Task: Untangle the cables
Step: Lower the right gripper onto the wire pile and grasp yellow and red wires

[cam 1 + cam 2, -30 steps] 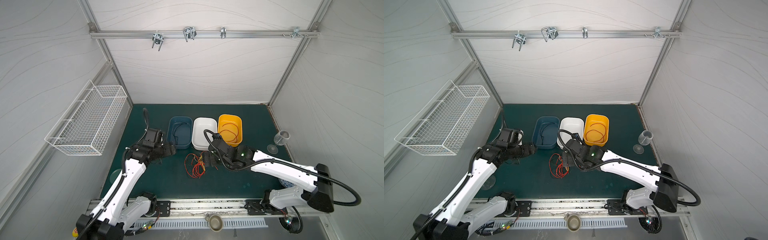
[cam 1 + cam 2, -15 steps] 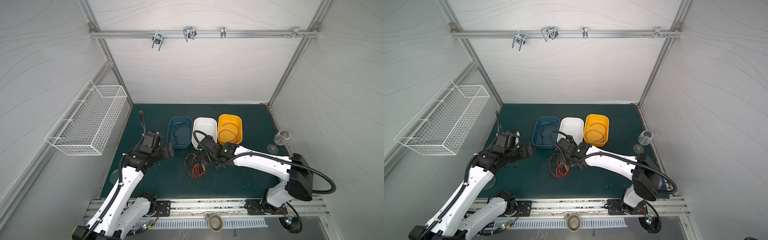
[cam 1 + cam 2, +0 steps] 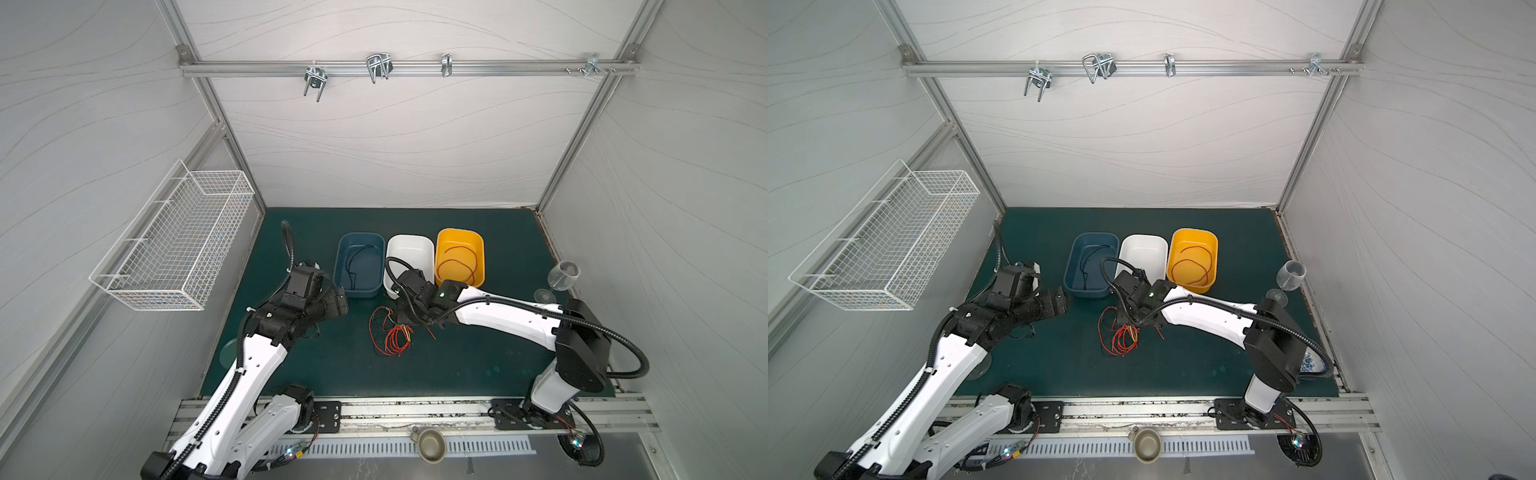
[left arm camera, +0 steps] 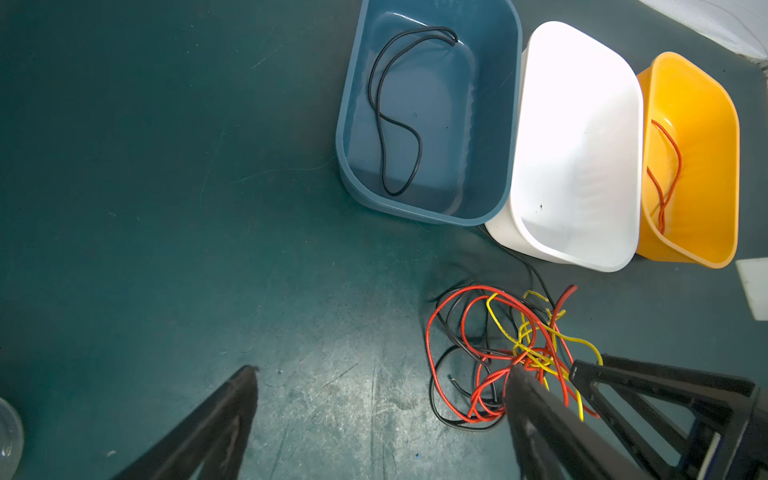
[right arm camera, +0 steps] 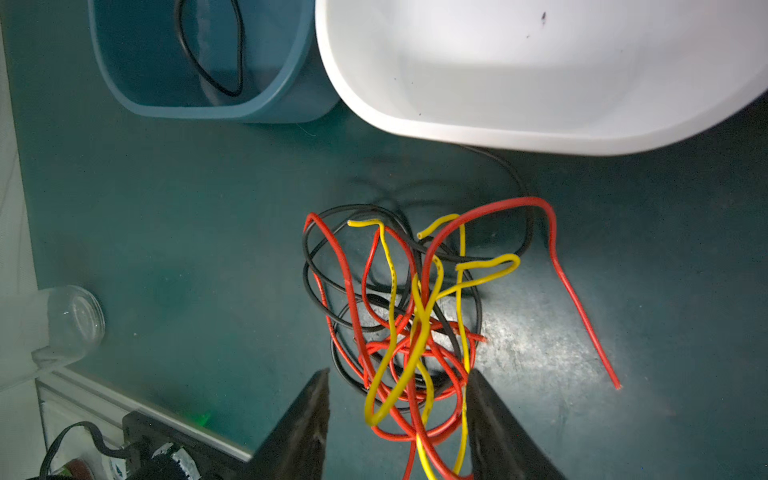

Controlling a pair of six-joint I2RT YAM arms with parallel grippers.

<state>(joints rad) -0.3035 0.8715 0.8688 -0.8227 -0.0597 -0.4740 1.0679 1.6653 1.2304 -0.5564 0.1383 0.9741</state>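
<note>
The cables [image 3: 392,332] lie in a tangle of red, black and yellow wire on the green mat, in front of three bins; both top views show the cables [image 3: 1121,334]. My right gripper [image 5: 397,374] hangs right over the tangle, open, with red and yellow loops between its fingers [image 5: 486,399]. The right wrist [image 3: 419,299] hides those fingers in both top views. My left gripper [image 4: 380,370] is open above bare mat left of the tangle, holding nothing. A black cable [image 4: 395,116] lies in the blue bin [image 3: 345,286]. A red cable [image 3: 457,266] lies in the yellow bin [image 3: 480,245].
An empty white bin [image 3: 409,253] stands between the blue and yellow bins. A wine glass [image 3: 563,276] stands at the right edge of the mat. A wire basket [image 3: 178,241] hangs on the left wall. A clear jar [image 5: 75,320] sits near the mat's left edge.
My right gripper has moved left onto the tangle and its jaws have narrowed around the loops. The left arm has shifted only slightly and its gripper stays open.
</note>
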